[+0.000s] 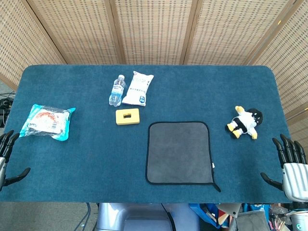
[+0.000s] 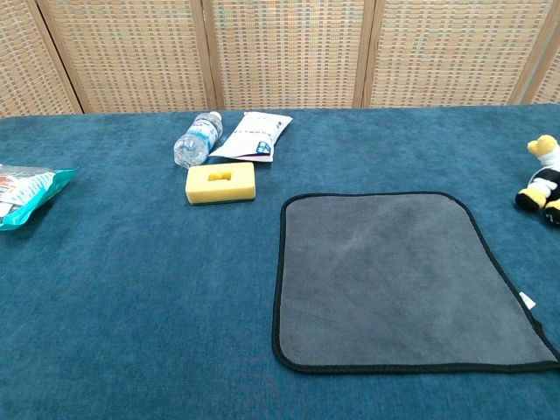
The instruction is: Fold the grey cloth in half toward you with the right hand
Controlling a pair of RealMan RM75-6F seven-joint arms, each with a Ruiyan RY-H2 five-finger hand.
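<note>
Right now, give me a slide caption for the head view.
Grey cloth flat, unfolded on blue table; both hands open at the near edge.

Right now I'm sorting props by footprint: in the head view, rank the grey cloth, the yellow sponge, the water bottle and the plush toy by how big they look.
1. grey cloth, clearly largest.
2. plush toy.
3. yellow sponge and water bottle, smallest: too alike to rank.

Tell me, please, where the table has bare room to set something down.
Free: between snack bag and grey cloth, and between cloth and plush toy. Crowded: water bottle, white packet and yellow sponge behind the cloth.
</note>
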